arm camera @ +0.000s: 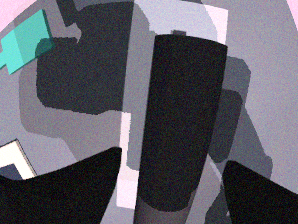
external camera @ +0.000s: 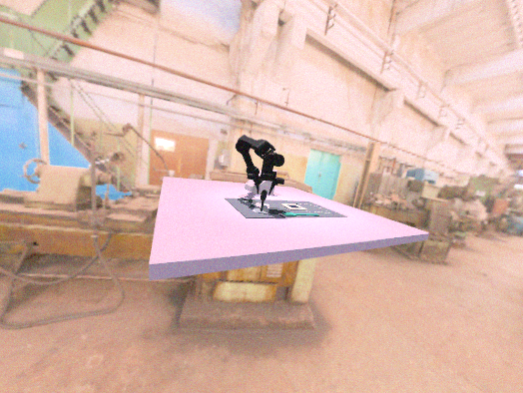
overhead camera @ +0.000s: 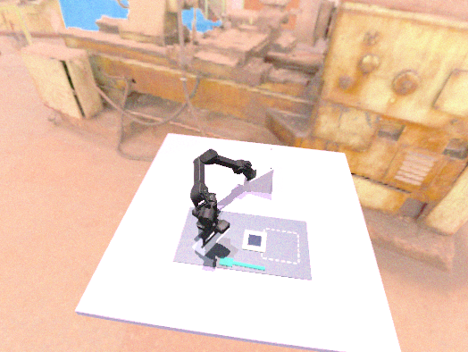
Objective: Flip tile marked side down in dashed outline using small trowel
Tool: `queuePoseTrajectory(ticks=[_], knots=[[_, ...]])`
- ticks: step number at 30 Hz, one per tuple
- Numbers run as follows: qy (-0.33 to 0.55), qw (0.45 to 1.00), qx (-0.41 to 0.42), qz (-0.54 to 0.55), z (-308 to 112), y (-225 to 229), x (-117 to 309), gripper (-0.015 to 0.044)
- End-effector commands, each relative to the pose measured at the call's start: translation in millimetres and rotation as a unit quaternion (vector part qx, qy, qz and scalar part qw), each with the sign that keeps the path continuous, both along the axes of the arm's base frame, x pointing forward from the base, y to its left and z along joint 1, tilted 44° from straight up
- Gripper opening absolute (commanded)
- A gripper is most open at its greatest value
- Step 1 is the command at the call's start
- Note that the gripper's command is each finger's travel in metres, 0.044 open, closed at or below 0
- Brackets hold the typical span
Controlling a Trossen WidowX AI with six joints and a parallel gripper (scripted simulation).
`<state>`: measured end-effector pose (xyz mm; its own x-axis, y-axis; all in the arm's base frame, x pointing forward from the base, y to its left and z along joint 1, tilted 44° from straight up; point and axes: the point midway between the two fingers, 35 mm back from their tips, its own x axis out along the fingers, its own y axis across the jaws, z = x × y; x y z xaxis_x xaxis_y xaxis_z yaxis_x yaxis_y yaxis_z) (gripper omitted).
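Note:
The teal trowel (overhead camera: 227,262) (external camera: 300,214) (arm camera: 30,40) lies on the mat (overhead camera: 246,219) near its front edge, blade to the left. The tile (overhead camera: 254,239) (external camera: 293,206) (arm camera: 10,154) lies flat, white with a dark square facing up, just left of the dashed outline (overhead camera: 298,246). My gripper (overhead camera: 206,247) (arm camera: 174,163) is open and low over the left part of the mat, left of the trowel's blade. The trowel is not between the fingers. A black bar and pale panels show beyond the fingertips in the wrist view; I cannot tell what they are.
The table (overhead camera: 147,286) (external camera: 200,239) extends around the mat. The arm's base (overhead camera: 251,173) is behind the mat, beside a pale wedge (overhead camera: 265,183). The arm's shadow falls across the mat's left part, close to the trowel's blade.

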<state>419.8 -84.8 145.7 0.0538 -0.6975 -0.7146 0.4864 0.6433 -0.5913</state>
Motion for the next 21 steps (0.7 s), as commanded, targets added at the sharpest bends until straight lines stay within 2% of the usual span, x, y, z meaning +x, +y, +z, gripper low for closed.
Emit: queuePoseTrajectory(ticks=[1, 5, 10, 21], knots=[[0.003, 1.000, 0.000, 0.002, -4.3, -3.4, -0.7, 0.0270], [0.003, 1.000, 0.000, 0.002, -4.3, -3.4, -0.7, 0.0165], [0.003, 1.000, 0.000, 0.002, -4.3, -3.4, -0.7, 0.0132], [0.003, 1.000, 0.000, 0.002, -4.3, -3.4, -0.7, 0.0130]])
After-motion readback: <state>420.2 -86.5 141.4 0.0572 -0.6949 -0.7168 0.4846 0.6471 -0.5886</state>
